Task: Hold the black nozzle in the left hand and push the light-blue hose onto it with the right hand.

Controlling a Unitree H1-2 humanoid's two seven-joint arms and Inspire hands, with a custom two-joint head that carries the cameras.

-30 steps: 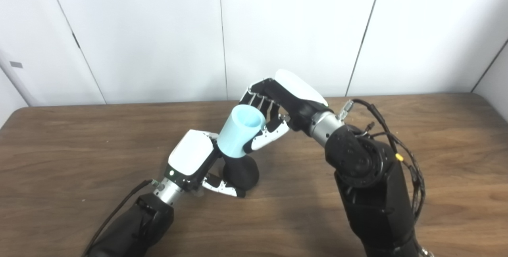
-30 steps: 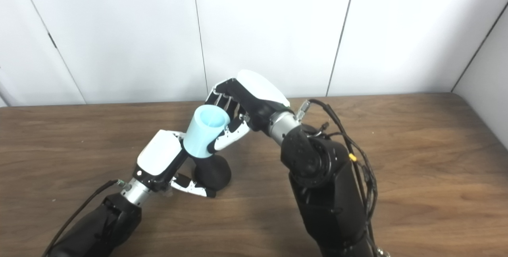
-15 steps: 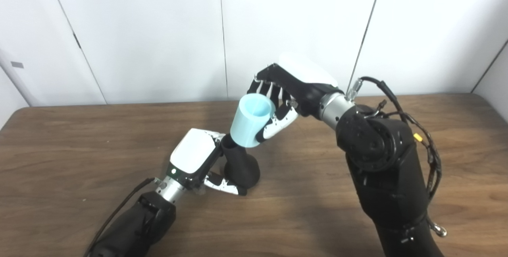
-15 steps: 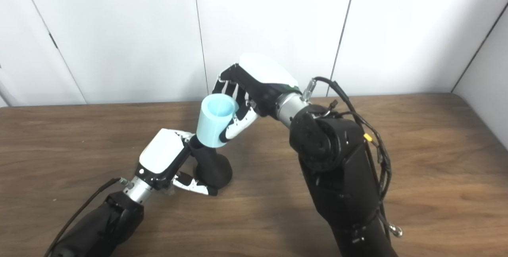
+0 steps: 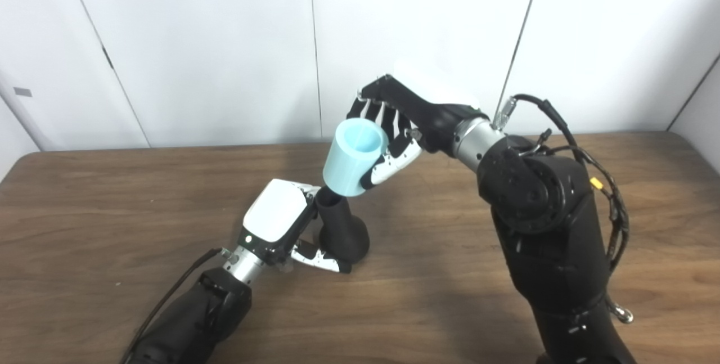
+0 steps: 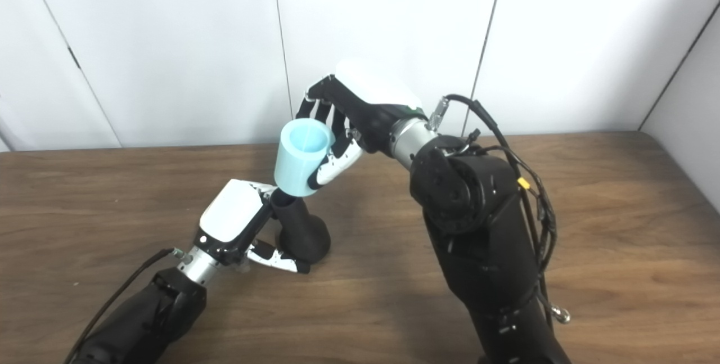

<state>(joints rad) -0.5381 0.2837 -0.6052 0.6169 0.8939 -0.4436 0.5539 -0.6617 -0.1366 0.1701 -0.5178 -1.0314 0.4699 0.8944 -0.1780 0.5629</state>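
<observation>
At left, our left robot hand [image 5: 277, 223], with its white back plate facing up, is closed around the black flared plastic nozzle [image 5: 341, 233]. The nozzle stands with its wide bell-shaped base on the dark brown wood-grain counter [image 5: 112, 201] and its narrow neck pointing up and slightly toward the left. The thumb [image 5: 316, 260] of this hand curls around the front of the base, low against the counter.

At centre, the light-blue short cylindrical hose section [image 5: 356, 156] sits above the nozzle, tilted, with its open upper mouth facing us. Its lower rim is held just above the open tip of the nozzle neck; the neck is not in the hose.

To the right, our right robot hand [image 5: 396, 127] grips the hose from behind and from the right, its fingers [image 5: 376, 118] wrapped over the far wall and its thumb pressed on the near side. The right forearm [image 5: 540, 223] rises from the lower right edge, with black cables [image 5: 604, 206] looped alongside. Pale wall panels [image 5: 197, 43] close the background.
</observation>
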